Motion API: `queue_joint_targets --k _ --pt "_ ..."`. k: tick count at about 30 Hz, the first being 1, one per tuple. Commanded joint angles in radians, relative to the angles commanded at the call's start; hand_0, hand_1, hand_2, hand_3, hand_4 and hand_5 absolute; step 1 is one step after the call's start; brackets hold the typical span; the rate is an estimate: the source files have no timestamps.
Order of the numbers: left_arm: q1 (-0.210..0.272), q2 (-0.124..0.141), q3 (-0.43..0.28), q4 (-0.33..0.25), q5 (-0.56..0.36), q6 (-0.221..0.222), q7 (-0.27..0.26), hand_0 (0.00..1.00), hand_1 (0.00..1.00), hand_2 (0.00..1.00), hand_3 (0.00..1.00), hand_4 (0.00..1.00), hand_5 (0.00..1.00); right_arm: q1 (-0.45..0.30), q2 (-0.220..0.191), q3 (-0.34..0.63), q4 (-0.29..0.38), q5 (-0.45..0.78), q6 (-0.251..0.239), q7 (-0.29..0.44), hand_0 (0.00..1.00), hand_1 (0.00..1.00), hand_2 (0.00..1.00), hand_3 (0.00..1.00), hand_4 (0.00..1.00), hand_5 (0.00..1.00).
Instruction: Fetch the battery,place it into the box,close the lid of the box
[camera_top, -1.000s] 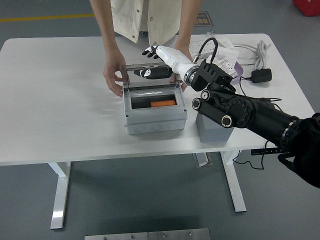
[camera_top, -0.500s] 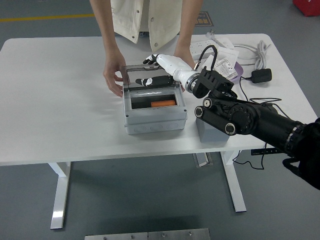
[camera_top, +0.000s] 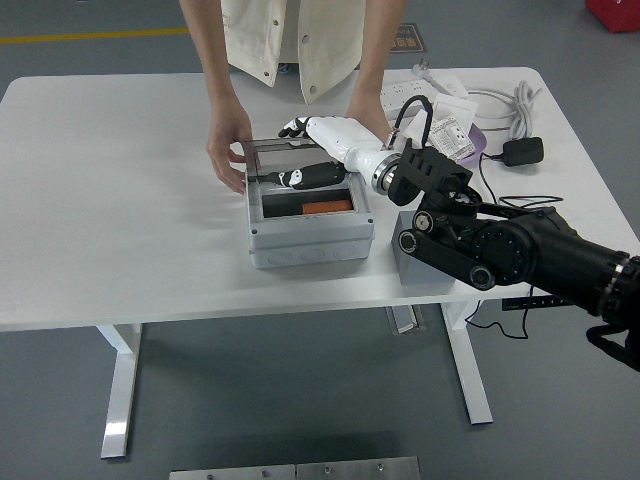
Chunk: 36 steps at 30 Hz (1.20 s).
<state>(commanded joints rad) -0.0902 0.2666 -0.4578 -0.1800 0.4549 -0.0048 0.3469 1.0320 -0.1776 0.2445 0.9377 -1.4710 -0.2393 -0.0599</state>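
Closing the lid (camera_top: 300, 150): right robot hand (camera_top: 300, 128) is resting over its top edge, fingers relaxed, grasping nothing. Push should be going forward and down, evenly (a person's hand (camera_top: 228, 150) is steadying the box (camera_top: 310, 235)). Orange battery (camera_top: 327, 206) is lying inside, long axis left-right.

Right hand (camera_top: 318, 131) on half-open lid (camera_top: 297, 163); orange battery (camera_top: 326, 207) inside box (camera_top: 310, 238).

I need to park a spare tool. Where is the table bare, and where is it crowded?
Bare: the whole stretch of table left of the grey box, and the near strip in front of it. Crowded: the far right corner with cables and power strip, and around the right hand.
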Motion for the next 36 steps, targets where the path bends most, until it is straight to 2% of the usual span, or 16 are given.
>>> queue_joint_targets --k 11,23,31,36 --pt "0.003 0.000 -0.004 0.000 0.004 0.002 -0.001 0.573 0.587 0.504 0.555 0.523 0.002 -0.010 -0.023 -0.002 0.048 -0.042 -0.001 -0.019 0.868 0.796 0.810 0.805 0.905 0.722" --pt "0.008 -0.004 0.000 0.000 -0.003 0.004 -0.003 0.573 0.587 0.504 0.555 0.523 0.002 -0.052 -0.074 0.023 0.181 -0.144 0.110 -0.114 0.868 0.796 0.808 0.808 0.903 0.724" --pt "0.012 -0.004 -0.005 0.000 0.000 0.004 -0.002 0.573 0.587 0.504 0.555 0.523 0.002 -0.070 -0.096 0.030 0.255 -0.174 0.165 -0.151 0.864 0.799 0.812 0.817 0.897 0.718" --pt "0.012 -0.005 -0.011 0.000 0.006 0.003 -0.001 0.573 0.587 0.504 0.555 0.523 0.002 -0.077 -0.106 0.050 0.276 -0.182 0.185 -0.160 0.861 0.799 0.813 0.821 0.896 0.719"
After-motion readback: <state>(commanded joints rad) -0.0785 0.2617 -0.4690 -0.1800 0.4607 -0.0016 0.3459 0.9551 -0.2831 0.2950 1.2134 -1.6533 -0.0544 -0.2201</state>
